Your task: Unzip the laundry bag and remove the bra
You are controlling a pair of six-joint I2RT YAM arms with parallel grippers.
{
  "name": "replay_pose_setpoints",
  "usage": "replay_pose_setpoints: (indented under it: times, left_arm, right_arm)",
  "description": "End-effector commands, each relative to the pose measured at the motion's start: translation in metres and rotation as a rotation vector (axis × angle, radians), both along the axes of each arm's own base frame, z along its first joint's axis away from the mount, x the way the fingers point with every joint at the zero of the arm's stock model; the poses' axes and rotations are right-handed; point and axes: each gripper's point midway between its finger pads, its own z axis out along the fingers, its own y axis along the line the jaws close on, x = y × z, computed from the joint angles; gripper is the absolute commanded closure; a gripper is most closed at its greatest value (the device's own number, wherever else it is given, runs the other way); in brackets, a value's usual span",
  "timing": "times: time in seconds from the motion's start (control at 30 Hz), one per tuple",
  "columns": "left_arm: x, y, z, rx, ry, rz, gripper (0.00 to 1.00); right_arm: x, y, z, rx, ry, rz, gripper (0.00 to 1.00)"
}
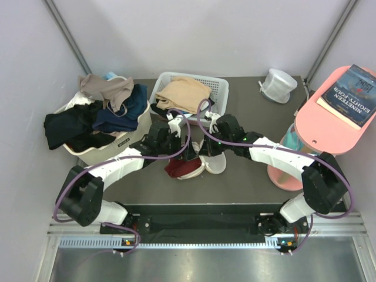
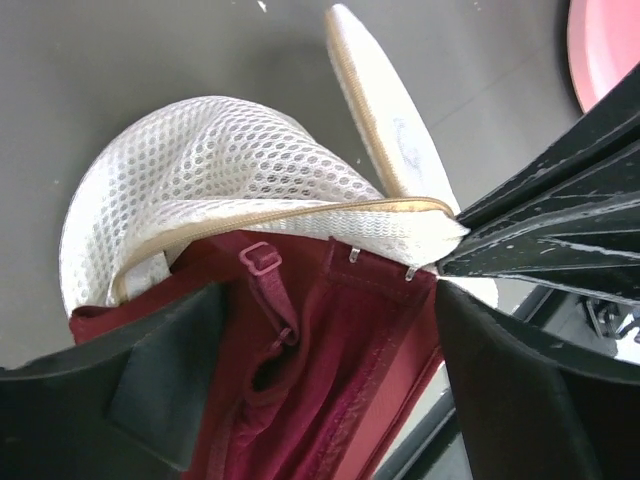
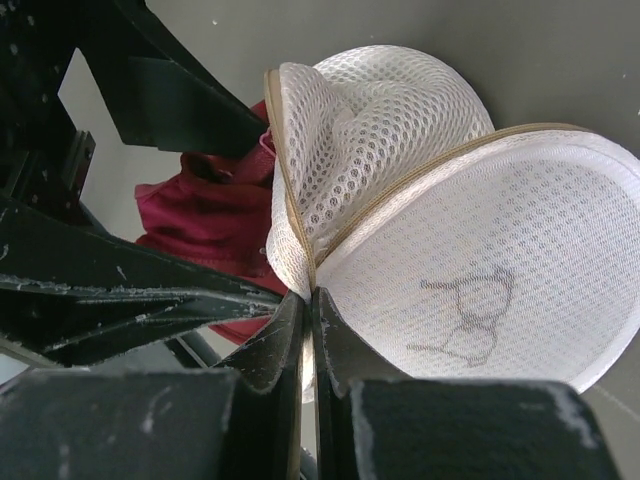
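The laundry bag (image 1: 215, 164) lies open at mid-table, its mesh dome (image 2: 200, 180) parted from its round white base (image 3: 480, 250) along the beige zip. A dark red bra (image 1: 178, 169) spills out of the opening toward the left. My left gripper (image 1: 187, 154) is open, and its fingers stand wide on either side of the bra (image 2: 330, 360). My right gripper (image 1: 207, 150) is shut on the bag's zip seam (image 3: 312, 300), where dome and base meet. The bra (image 3: 200, 215) shows behind the mesh in the right wrist view.
A white basket (image 1: 220, 88) with a beige garment stands at the back. A tub of dark clothes (image 1: 100, 120) stands at the back left. A greyish round pouch (image 1: 278, 85) sits at the back right. A pink stand (image 1: 329, 126) carrying a book (image 1: 355, 88) is at the right.
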Motion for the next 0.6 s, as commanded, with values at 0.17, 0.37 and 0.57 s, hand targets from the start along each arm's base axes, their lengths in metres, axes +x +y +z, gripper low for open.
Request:
replay_pose_setpoints:
  times: [0.17, 0.37, 0.57]
  left_arm:
    - [-0.002, -0.017, 0.008, -0.057, 0.022, -0.083, 0.81]
    - [-0.019, -0.011, 0.013, -0.070, 0.069, -0.080, 1.00]
    - [-0.020, -0.010, 0.018, -0.090, 0.117, -0.027, 0.99]
  right_arm:
    - [0.008, 0.004, 0.027, 0.037, -0.077, 0.001, 1.00]
    - [0.011, -0.005, 0.020, -0.034, -0.041, -0.041, 1.00]
    - [0.024, -0.009, 0.037, -0.071, -0.093, -0.069, 1.00]
